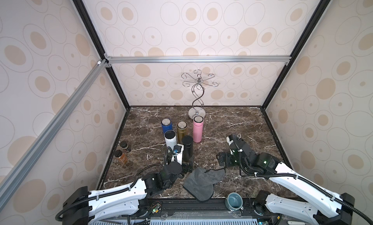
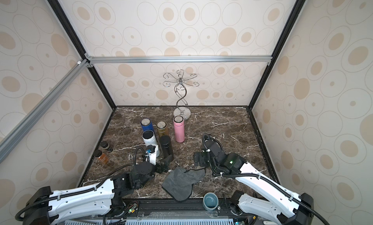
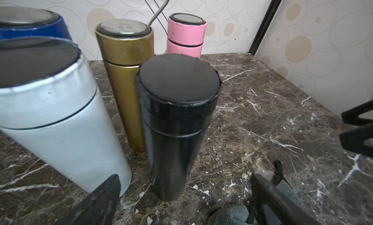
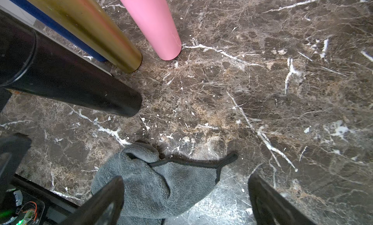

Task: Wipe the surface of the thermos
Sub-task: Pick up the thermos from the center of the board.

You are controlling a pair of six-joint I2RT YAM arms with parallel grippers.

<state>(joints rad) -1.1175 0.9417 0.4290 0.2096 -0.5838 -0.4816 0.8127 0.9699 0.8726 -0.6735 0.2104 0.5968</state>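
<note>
Marble tabletop (image 1: 232, 121), left end effector (image 1: 189, 165) raised

Your work surface: a dark brown marble-patterned tabletop (image 1: 232, 121) with white veins.

- 12 o'clock, at the back edge: chrome twisted-wire hook stand (image 1: 197, 113).
- Just in front of it: pink cylindrical thermos (image 1: 197, 131), upright.
- 10 to 11 o'clock, all upright and closely grouped: blue cylindrical thermos (image 1: 166, 126), gold cylindrical thermos (image 1: 182, 130), white cylindrical thermos (image 1: 170, 140), black cylindrical thermos (image 1: 187, 149).
- 9 o'clock, near the left edge: two amber jars with black lids (image 1: 120, 156), standing side by side.
- 6 o'clock: crumpled grey fleecy cloth (image 1: 201, 181). You can see it overhanging the front edge.
</note>
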